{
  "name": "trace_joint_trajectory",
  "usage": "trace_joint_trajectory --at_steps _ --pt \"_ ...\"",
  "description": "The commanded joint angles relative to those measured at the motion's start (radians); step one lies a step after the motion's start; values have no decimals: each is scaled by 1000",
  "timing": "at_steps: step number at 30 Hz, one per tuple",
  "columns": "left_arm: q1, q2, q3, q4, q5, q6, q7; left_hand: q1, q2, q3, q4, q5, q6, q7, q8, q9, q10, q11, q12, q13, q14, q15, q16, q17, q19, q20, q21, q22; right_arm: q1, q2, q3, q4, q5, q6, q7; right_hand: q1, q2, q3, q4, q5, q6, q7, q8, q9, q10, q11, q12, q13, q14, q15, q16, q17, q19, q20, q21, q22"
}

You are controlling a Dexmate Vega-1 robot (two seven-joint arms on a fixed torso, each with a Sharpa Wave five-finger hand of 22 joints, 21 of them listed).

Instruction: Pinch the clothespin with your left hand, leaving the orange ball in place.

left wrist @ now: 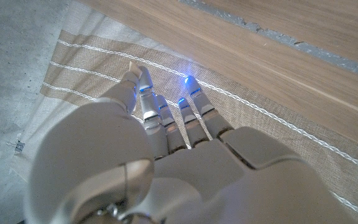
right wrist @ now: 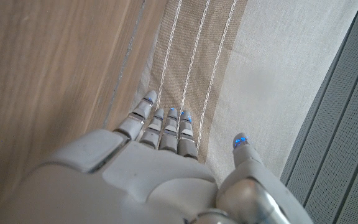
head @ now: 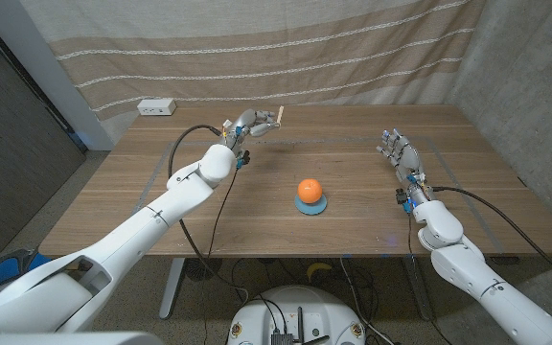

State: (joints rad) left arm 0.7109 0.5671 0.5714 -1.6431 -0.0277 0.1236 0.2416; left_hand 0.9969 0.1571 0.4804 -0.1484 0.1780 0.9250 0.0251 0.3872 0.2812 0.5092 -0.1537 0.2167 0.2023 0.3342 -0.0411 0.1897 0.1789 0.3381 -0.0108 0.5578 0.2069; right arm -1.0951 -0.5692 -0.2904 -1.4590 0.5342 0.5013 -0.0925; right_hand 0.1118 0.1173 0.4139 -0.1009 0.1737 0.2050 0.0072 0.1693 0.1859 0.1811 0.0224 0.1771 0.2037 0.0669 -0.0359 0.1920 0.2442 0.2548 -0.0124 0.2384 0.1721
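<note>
From the head view, the clothespin [head: 281, 115] is a small pale wooden peg, standing roughly upright, held up over the far part of the bench [head: 161, 182] by the left hand [head: 247, 125]. That arm reaches forward and a little inward, and its fingers are curled in, pinching the clothespin at their tips. The orange ball [head: 309, 190] sits on a small blue disc [head: 312, 205] near the middle of the bench, well apart from both hands. The right hand [head: 398, 151] is on the right side, fingers apart and pointing away, holding nothing.

From the left wrist view, the back of the left hand [left wrist: 166, 155] has its fingers reaching toward the striped curtain [left wrist: 92, 68]; the pale tip of the clothespin shows just past the fingertips.

From the right wrist view, the right hand [right wrist: 160, 162] has its fingers stretched out side by side and the thumb apart, touching nothing.
</note>
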Motion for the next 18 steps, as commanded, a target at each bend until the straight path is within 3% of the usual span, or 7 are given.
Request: trace_joint_trajectory --at_steps 1,6,8,11,18 --pt "44 17 -51 -18 -130 -37 -28 10 17 12 -5 7 -3 -1 135 232 19 -7 -2 5 3 -91 3 5 -3 -5 9 3 12 6 -12 3 13 22 40 12 0 1 -9 1 -14 -5 5 -2 -10 -7 6 -2 -24 -39 -5 -8 -18 -19 -14 1" --pt "60 24 -69 -21 -180 -48 -42 10 18 11 -5 7 -5 -1 138 236 19 -2 -3 5 1 -91 3 5 -4 -5 10 3 9 19 -15 7 6 52 40 7 -6 -5 -11 0 -40 -25 3 -5 -28 -19 5 -5 -44 -48 -8 -18 -44 -26 -31 0" --pt "67 28 -76 -22 -202 -54 -50 11 18 11 -6 7 -5 0 139 238 19 -1 -3 5 2 -91 4 5 -5 -4 10 3 6 21 -16 2 -11 55 23 -2 -6 -11 -8 1 -44 -26 9 -6 -40 -17 7 -8 -84 -42 -14 -26 -85 -19 -49 -1" --pt "80 38 -86 -32 -221 -58 -50 11 18 11 -6 7 -6 2 141 241 18 0 -3 5 2 -90 4 6 -5 -4 11 3 3 28 -17 0 -20 69 16 -6 -9 -15 -8 1 -45 -31 10 -7 -45 -21 8 -9 -102 -41 -16 -30 -112 -15 -58 -2" --pt "111 60 -117 -56 -296 -61 -75 12 19 11 -7 6 -8 3 145 249 17 1 -4 6 1 -88 5 6 -7 -1 13 3 10 45 -25 12 -24 97 25 -7 -13 -18 -12 2 -56 -16 9 -7 -58 -17 7 -10 -104 -37 -10 -37 -100 -27 -51 -2"
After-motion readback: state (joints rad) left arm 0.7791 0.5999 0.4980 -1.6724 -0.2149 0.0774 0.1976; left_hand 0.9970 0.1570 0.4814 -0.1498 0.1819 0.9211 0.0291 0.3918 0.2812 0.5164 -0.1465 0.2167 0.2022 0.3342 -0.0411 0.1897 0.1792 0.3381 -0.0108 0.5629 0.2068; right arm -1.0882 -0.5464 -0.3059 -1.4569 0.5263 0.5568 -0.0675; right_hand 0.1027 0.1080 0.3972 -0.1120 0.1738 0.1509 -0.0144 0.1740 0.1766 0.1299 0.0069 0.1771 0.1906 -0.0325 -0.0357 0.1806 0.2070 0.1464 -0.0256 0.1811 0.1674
